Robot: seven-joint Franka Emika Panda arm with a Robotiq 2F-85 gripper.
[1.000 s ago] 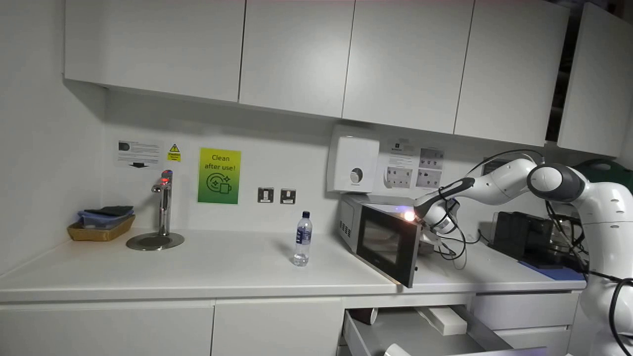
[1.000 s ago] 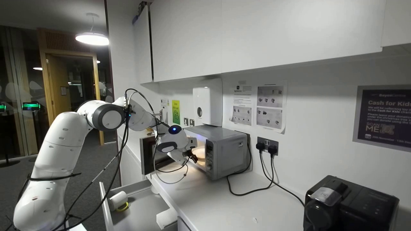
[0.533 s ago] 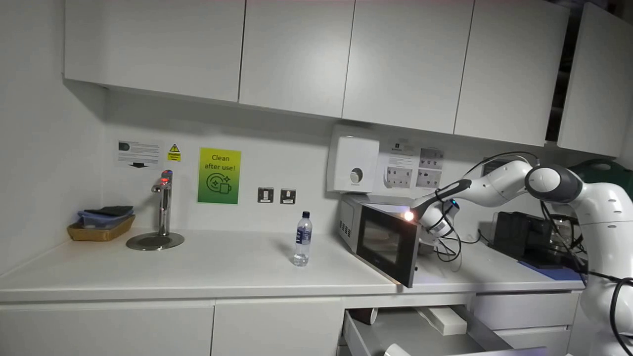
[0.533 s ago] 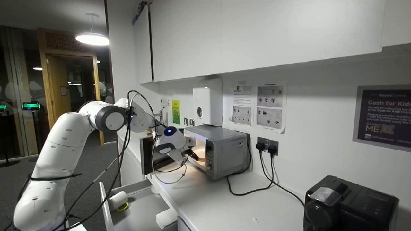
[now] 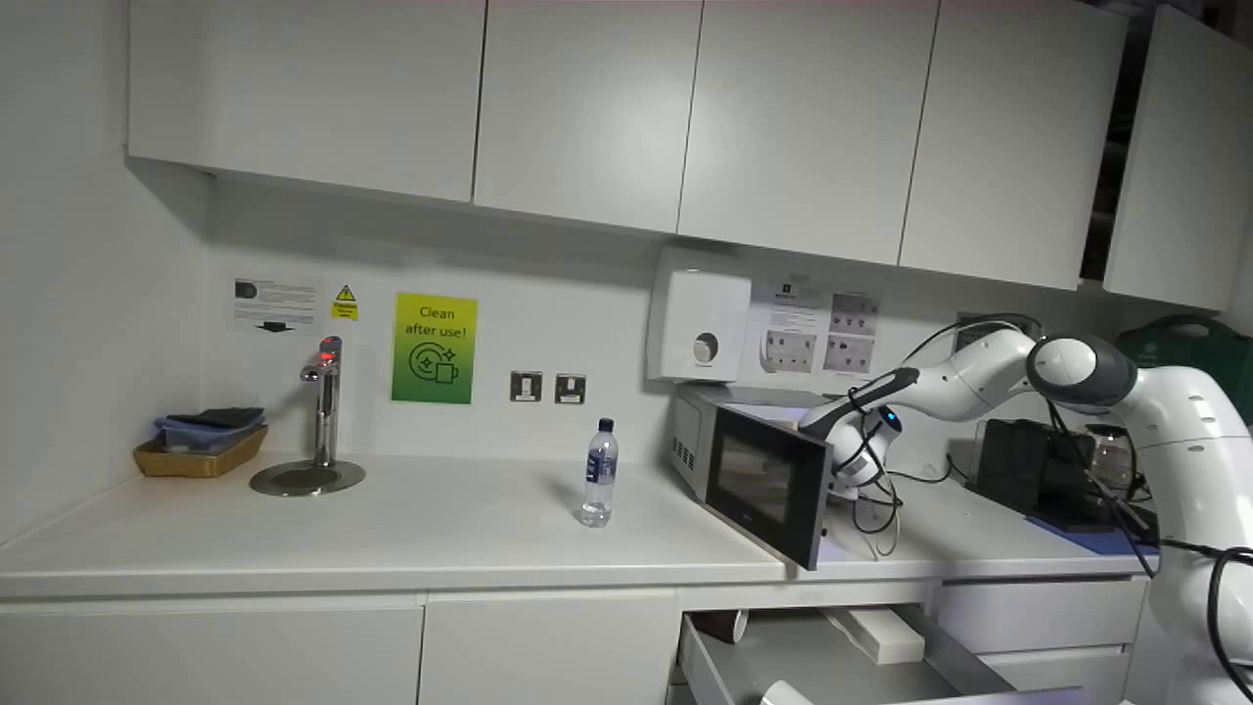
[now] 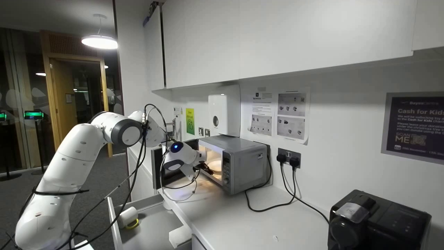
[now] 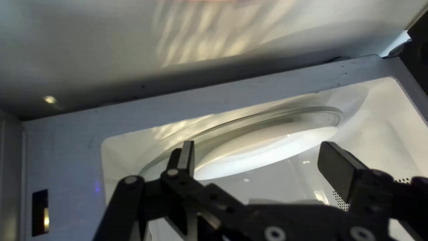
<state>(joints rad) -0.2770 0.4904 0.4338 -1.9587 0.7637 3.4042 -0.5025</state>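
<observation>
Hanging with its 2 fingers (image 7: pixel 337 167) apart, the gripper (image 7: pixel 257 155) is empty; the microwave door (image 5: pixel 768 480) is already open, but the white dish (image 7: pixel 267 150) sits inside, on the fingers' far side, not yet held.

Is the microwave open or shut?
Open: its door stands swung out from the microwave in both exterior views, and the wrist view shows a white dish inside.

Ahead of matt black gripper (image 7: pixel 257 157): glossy white round plate (image 7: pixel 262 154); clear glass round turntable (image 7: pixel 254 125); grey boxy microwave (image 6: pixel 242 163), satin metallic finish.
</observation>
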